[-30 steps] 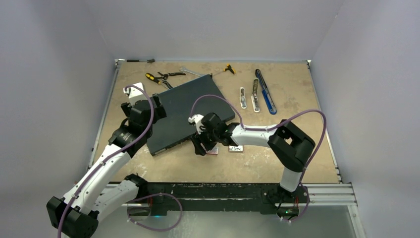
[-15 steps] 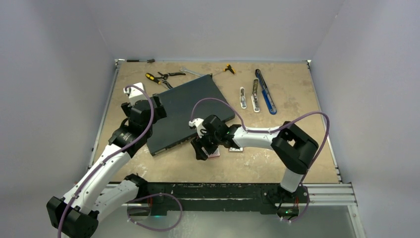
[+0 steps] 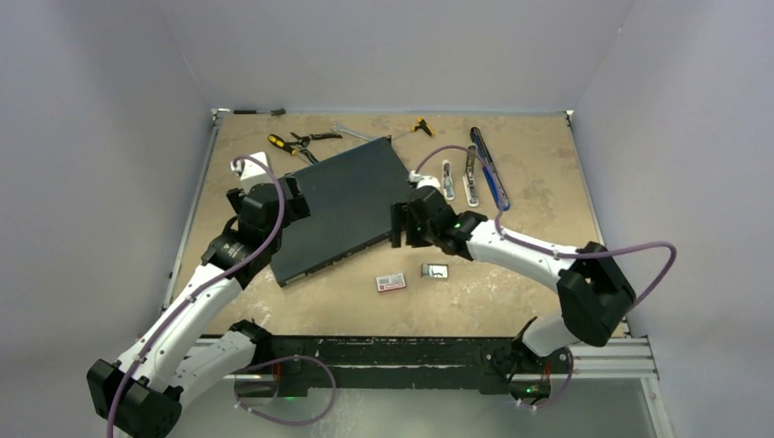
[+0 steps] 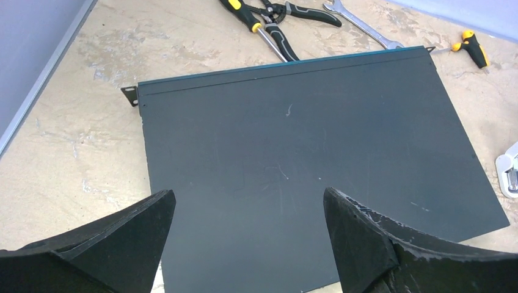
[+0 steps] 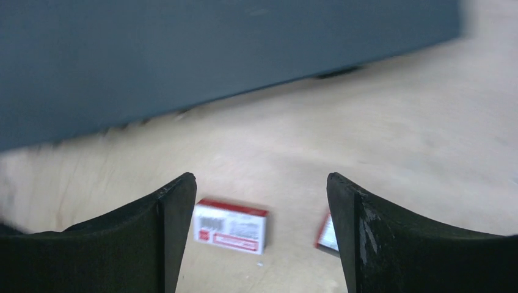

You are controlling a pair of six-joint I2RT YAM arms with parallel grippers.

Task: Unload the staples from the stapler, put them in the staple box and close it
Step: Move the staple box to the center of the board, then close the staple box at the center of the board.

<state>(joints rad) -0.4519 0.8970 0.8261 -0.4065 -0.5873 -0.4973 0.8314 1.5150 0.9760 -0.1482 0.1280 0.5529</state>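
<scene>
The stapler lies in pieces at the back right: a blue-and-black body [image 3: 490, 169] and two silver parts [image 3: 471, 176] [image 3: 446, 180]. One silver part shows at the right edge of the left wrist view [image 4: 509, 174]. I cannot make out any loose staples. My right gripper [image 3: 406, 225] is open and empty, raised by the near right corner of the dark panel [image 3: 347, 205]. In its wrist view the right gripper [image 5: 259, 180] frames a red-and-white box [image 5: 231, 225] on the table below. My left gripper [image 3: 274, 205] is open and empty, and in its wrist view [image 4: 248, 193] it hangs over the panel [image 4: 305, 152].
The red-and-white box [image 3: 391, 282] and a small open tray [image 3: 435, 270] lie on the table in front of the panel. Pliers [image 3: 306, 140], a wrench [image 3: 351, 131] and a yellow-handled screwdriver [image 3: 420, 125] lie along the back edge.
My right gripper has lifted away from the red-and-white box and swung back and to the right, toward the panel's corner. The box stays on the table. The left arm has not moved.
</scene>
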